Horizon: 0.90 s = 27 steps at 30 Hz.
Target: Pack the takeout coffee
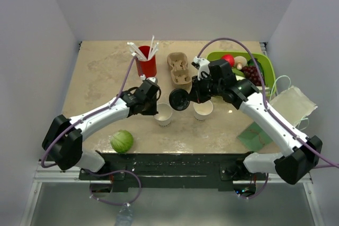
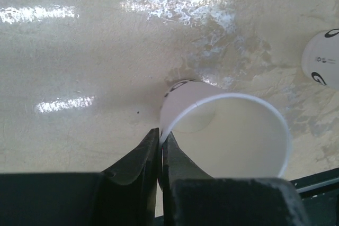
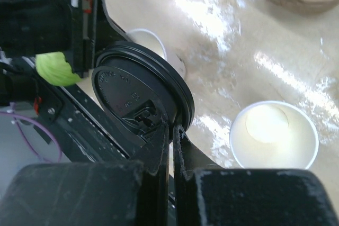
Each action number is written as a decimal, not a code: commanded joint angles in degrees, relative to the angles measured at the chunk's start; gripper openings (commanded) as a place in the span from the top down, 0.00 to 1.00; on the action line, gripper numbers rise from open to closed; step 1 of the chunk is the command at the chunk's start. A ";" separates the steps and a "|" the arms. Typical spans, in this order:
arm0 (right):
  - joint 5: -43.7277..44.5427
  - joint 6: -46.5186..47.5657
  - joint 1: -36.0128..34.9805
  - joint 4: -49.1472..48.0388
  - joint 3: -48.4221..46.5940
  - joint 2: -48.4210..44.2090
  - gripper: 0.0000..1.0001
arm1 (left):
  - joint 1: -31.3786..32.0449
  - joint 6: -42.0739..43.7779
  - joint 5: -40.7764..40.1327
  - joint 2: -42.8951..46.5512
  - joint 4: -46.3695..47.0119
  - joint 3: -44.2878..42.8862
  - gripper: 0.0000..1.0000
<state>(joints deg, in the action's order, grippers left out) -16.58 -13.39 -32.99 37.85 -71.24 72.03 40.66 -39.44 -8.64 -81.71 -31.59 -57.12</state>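
Right wrist view: the right gripper (image 3: 172,130) pinches the black lid (image 3: 132,93) just beside the white cup (image 2: 233,136), whose rim the left gripper (image 2: 160,138) clamps.

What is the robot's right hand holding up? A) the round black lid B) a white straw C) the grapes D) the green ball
A: the right gripper is shut on the edge of the black lid, holding it up off the table.

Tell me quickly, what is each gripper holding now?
Left gripper: shut on the rim of a lidless white paper cup.
Right gripper: shut on the black lid.
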 commanded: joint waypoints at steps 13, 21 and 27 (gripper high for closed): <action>-7.32 1.97 -0.14 10.23 -11.11 12.60 1.00 | -1.98 1.21 -8.85 9.46 -7.60 -8.62 0.18; -5.66 -1.99 -4.18 18.13 -22.00 22.97 1.00 | -14.65 4.98 5.38 19.66 4.06 -1.33 0.00; -6.10 -3.05 -5.68 23.85 -26.31 29.04 1.00 | -14.82 6.66 15.05 19.14 6.71 -0.45 0.00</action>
<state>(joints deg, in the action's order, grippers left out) -22.06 -14.70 -37.56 55.70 -93.51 99.15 25.80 -35.70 -2.33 -62.00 -30.00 -58.50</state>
